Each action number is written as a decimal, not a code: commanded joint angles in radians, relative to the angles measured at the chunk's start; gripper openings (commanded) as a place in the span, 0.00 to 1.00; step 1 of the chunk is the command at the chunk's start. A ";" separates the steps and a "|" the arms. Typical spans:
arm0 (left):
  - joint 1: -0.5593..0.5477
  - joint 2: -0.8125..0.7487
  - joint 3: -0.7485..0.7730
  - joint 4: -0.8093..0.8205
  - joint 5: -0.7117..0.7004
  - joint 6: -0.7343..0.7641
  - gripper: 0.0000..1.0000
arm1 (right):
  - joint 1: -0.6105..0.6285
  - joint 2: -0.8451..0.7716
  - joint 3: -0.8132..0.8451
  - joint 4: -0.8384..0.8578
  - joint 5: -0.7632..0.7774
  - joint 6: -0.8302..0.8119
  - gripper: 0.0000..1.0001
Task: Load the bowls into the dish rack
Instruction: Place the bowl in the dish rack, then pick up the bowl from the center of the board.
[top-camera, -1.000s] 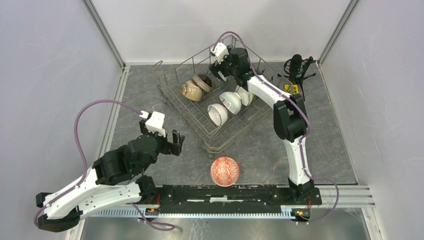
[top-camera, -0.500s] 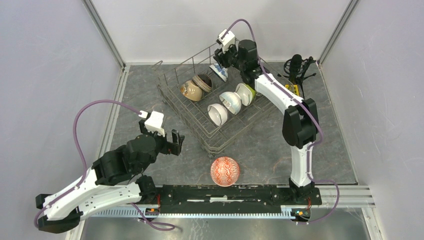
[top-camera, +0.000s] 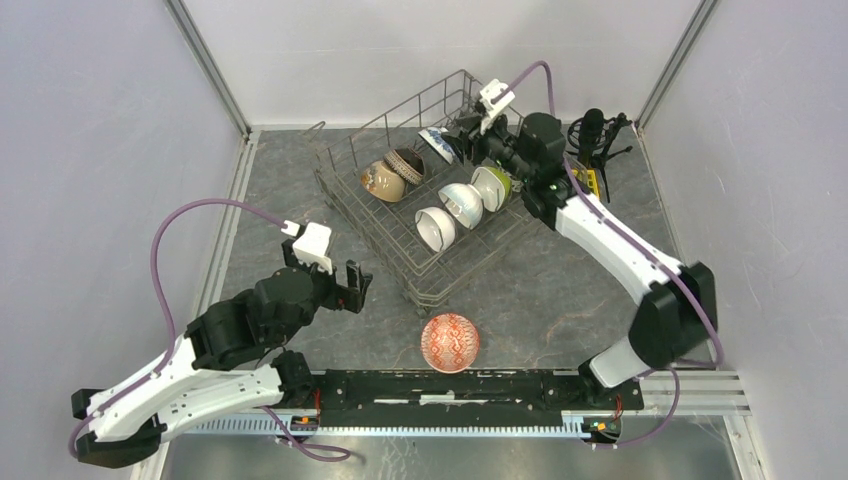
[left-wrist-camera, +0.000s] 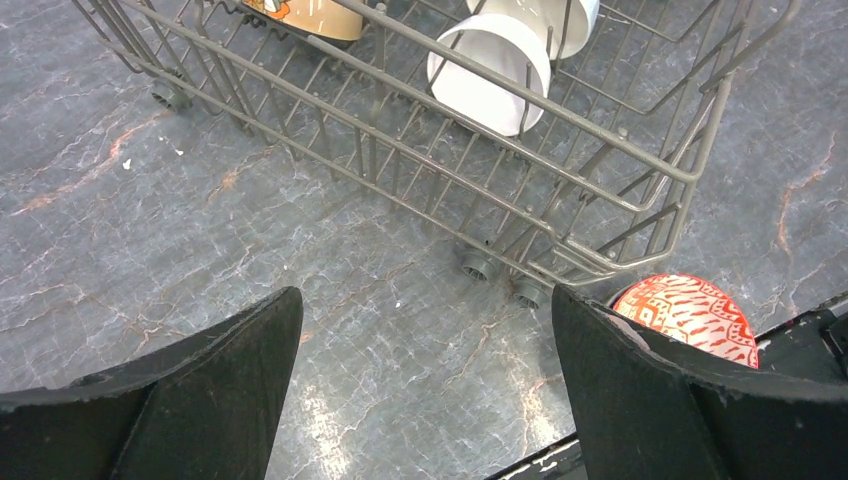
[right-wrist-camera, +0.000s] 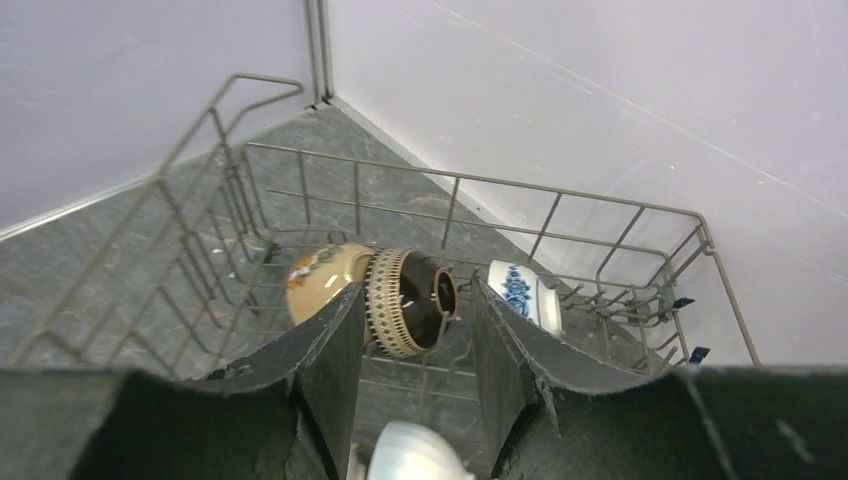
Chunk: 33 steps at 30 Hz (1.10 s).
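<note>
The dish rack (top-camera: 352, 222) sits at the table's middle back. Several bowls stand on edge in it: tan (top-camera: 380, 180), dark brown (top-camera: 407, 165), blue-and-white (top-camera: 437, 143), two white (top-camera: 434, 228) (top-camera: 461, 204) and lime green (top-camera: 492, 187). A red-patterned bowl (top-camera: 450, 342) lies upside down on the table in front of the rack. My right gripper (top-camera: 463, 135) hovers over the rack's far right side, just right of the blue-and-white bowl (right-wrist-camera: 522, 293), open and holding nothing (right-wrist-camera: 415, 320). My left gripper (top-camera: 352, 285) hangs wide open left of the rack's near corner (left-wrist-camera: 425, 330), the red bowl (left-wrist-camera: 690, 315) beside its right finger.
A black microphone on a small tripod (top-camera: 592, 135) stands right of the rack, close to the right arm. Walls close the table at left, back and right. The arms' base rail (top-camera: 450, 385) runs along the near edge.
The right arm has swung right, its gripper drawing back from the rack's far corner, where the blue-and-white bowl stays. The left arm has not moved.
</note>
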 joint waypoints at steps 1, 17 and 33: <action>0.008 0.027 0.003 0.024 0.036 0.024 1.00 | 0.055 -0.171 -0.132 0.060 0.049 0.038 0.49; 0.008 0.048 -0.054 0.052 0.266 -0.132 1.00 | 0.178 -0.647 -0.479 -0.271 0.206 0.162 0.49; 0.006 0.143 -0.243 0.230 0.492 -0.341 0.99 | 0.230 -0.944 -0.775 -0.525 0.141 0.308 0.47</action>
